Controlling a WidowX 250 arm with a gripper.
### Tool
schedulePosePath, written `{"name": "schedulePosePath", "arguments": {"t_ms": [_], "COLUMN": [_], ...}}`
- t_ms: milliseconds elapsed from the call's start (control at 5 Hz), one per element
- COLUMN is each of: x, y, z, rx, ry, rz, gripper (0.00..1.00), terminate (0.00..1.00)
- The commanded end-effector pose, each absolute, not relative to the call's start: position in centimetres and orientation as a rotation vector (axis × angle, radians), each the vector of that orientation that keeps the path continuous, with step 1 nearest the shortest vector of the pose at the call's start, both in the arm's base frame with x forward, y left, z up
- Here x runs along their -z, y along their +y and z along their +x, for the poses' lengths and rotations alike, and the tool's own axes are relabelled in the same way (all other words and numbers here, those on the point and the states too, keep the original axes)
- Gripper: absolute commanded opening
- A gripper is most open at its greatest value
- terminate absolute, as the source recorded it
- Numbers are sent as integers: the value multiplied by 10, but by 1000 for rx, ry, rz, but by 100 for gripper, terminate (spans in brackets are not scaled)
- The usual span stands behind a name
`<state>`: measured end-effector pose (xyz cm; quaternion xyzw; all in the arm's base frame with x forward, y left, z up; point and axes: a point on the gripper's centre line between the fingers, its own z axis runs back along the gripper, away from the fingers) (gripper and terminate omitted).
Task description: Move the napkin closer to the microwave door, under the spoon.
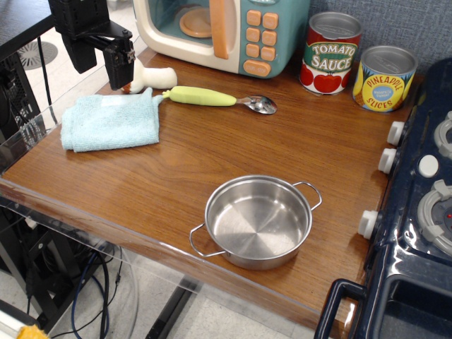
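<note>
So my gripper point(102, 60) hangs at the far left, fingers pointing down, jaws spread apart and holding nothing. The napkin point(109, 121) lies flat just below my jaws. The spoon point(219, 99) sits to their right, handle tip touching the napkin's corner. The microwave door point(201, 21) is up and right of them.

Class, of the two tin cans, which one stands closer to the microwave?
The tomato sauce can, red-labelled, right beside the microwave; the yellow pineapple slices can stands farther right.
</note>
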<state>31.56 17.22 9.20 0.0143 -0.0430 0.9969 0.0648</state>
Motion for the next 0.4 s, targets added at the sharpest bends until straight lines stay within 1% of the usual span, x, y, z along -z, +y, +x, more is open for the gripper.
{"name": "schedulePosePath", "arguments": {"t_ms": [0,200], "x": [-114,-114], "y": [174,174], "z": [309,309], "rx": [-3010,-3010], "ry": [-179,-179], "rz": [-38,-38], "gripper": [100,100], "terminate": [0,100]}}
